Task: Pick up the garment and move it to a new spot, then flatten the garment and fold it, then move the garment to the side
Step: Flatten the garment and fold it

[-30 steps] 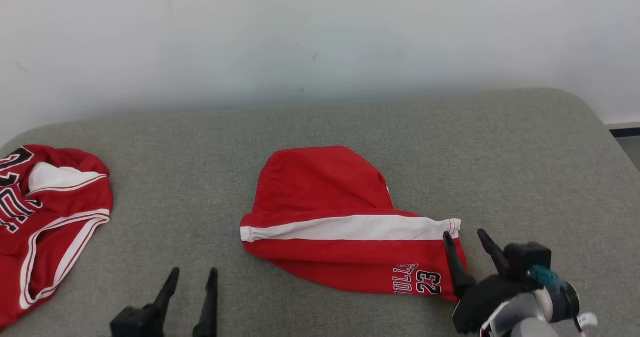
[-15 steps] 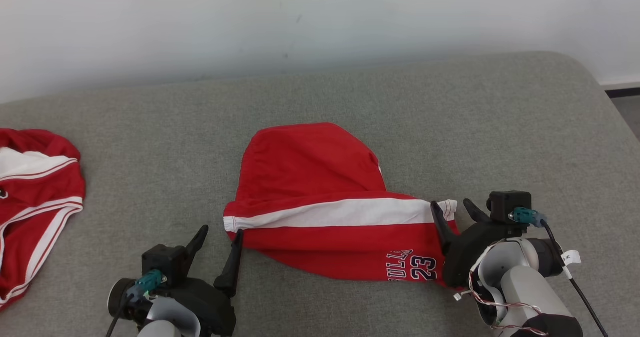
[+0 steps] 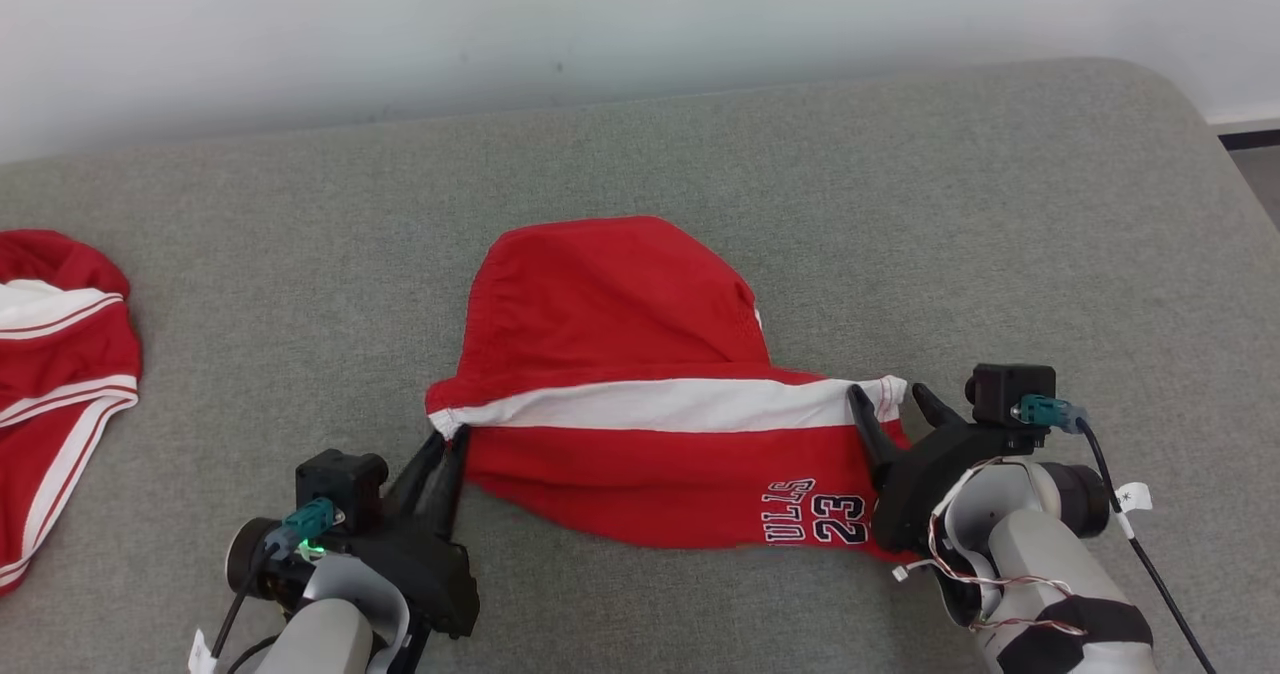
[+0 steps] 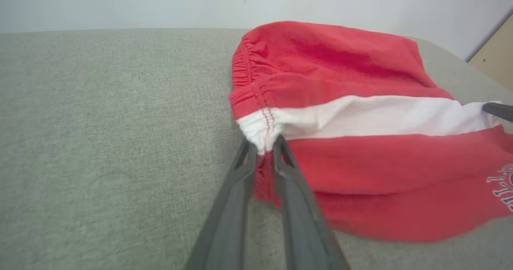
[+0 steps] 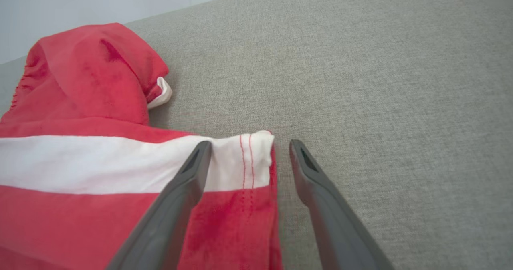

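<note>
red cloth shorts with a white side stripe and "23" print [image 3: 640, 454] lie crumpled mid-way across the grey fabric cushion [image 3: 950, 204]. left gripper [image 4: 262, 145] is clamped on the white waistband corner at the shorts' left end. right gripper [image 5: 248, 144] is spread wide, straddling the stitched hem corner at the right end, with one finger over the stripe and the other on bare cushion.

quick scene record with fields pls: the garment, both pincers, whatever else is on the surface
surface: grey padded top
garment: red shorts, white stripe, number 23, lying bunched near the middle
left pincer: closed on the waistband end of the white stripe
right pincer: open, fingers straddling the hem end of the stripe
other item: red and white jersey at the far left, apart from the shorts
</note>
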Available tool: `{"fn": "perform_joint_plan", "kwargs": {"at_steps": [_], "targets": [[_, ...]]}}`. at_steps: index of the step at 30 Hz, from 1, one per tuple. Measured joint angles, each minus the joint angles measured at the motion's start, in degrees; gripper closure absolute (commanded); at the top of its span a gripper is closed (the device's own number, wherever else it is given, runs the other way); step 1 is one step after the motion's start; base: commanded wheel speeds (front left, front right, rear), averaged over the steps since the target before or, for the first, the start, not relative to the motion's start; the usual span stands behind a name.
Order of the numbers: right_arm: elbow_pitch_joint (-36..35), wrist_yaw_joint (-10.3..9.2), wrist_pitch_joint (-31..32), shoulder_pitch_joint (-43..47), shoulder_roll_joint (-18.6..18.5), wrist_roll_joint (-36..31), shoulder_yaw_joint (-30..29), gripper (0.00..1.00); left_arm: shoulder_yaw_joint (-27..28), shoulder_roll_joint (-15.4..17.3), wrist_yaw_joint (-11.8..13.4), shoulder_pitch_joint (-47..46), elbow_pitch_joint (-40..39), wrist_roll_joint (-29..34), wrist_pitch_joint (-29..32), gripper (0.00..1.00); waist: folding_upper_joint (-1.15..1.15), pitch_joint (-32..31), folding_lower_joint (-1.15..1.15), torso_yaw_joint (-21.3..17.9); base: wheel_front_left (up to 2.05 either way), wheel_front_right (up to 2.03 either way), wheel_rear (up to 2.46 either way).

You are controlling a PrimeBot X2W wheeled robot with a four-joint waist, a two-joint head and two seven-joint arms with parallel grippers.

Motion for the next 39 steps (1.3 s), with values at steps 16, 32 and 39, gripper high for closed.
{"fn": "perform_joint_plan", "kwargs": {"at_steps": [16,32,39], "targets": [[2.4,0.00,-3.9,-2.7,0.0,6.8,7.5,1.00,-2.2,0.5,0.0,-1.6,0.2,-2.1,-0.4,1.00,0.00,0.8,0.00,0.1,0.00,0.00,0.00],[-2.9,0.00,-6.6,-13.8,-0.9,12.4,9.1,1.00,-1.7,2.1,0.0,-10.0,-8.7,-17.1,2.8,1.00,0.00,-0.1,-0.01,-0.7,0.00,0.00,0.00],[-2.5,0.00,-4.6,-32.4,-0.9,13.3,11.2,1.00,2.9,7.1,0.0,-26.0,-11.4,-26.6,8.9,1.00,0.00,5.1,-0.01,-1.8,0.00,0.00,0.00]]}}
